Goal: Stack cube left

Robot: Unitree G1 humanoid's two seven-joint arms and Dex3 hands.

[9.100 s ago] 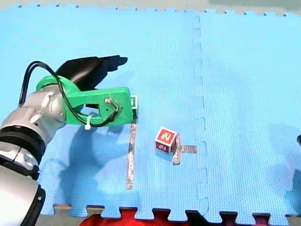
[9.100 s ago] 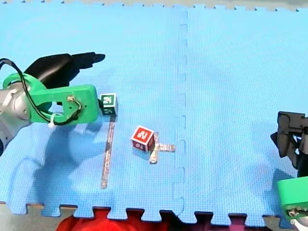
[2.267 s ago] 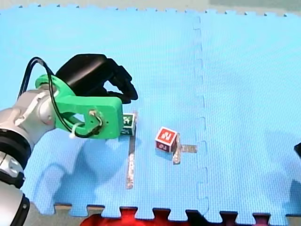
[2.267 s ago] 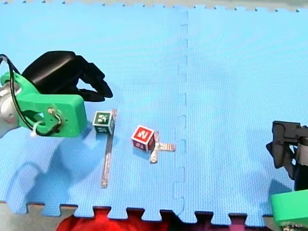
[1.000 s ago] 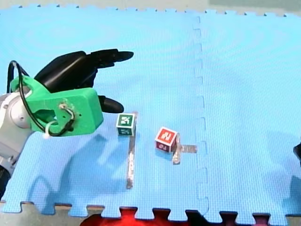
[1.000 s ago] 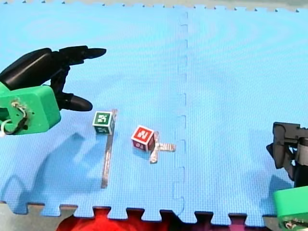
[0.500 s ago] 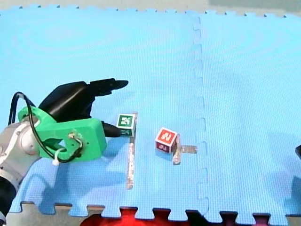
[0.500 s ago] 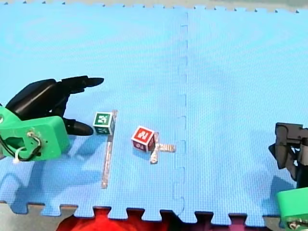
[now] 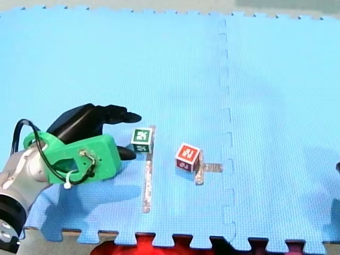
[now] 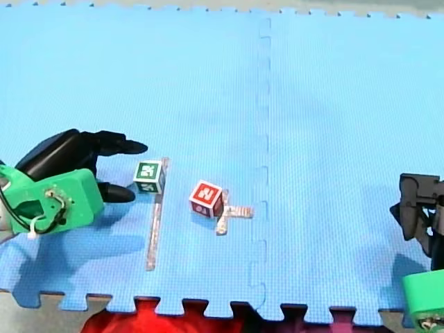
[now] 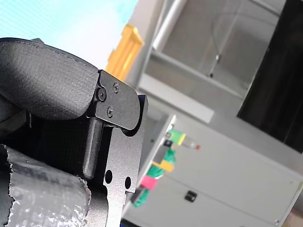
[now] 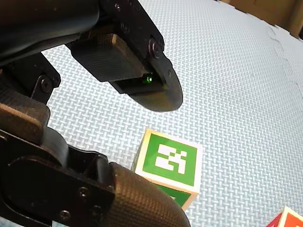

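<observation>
While the left hand (image 9: 87, 122) is empty and uncurled, the small green cube (image 9: 142, 140) sits unstacked on the blue foam mat (image 9: 265, 79).
Head views: hand just left of that cube; small red cube (image 9: 187, 157) apart on its right; right hand (image 10: 418, 215) at the mat's right edge, empty, whether open impossible to tell. Second wrist view: green cube between black fingertips (image 12: 161, 97), contact unclear.
</observation>
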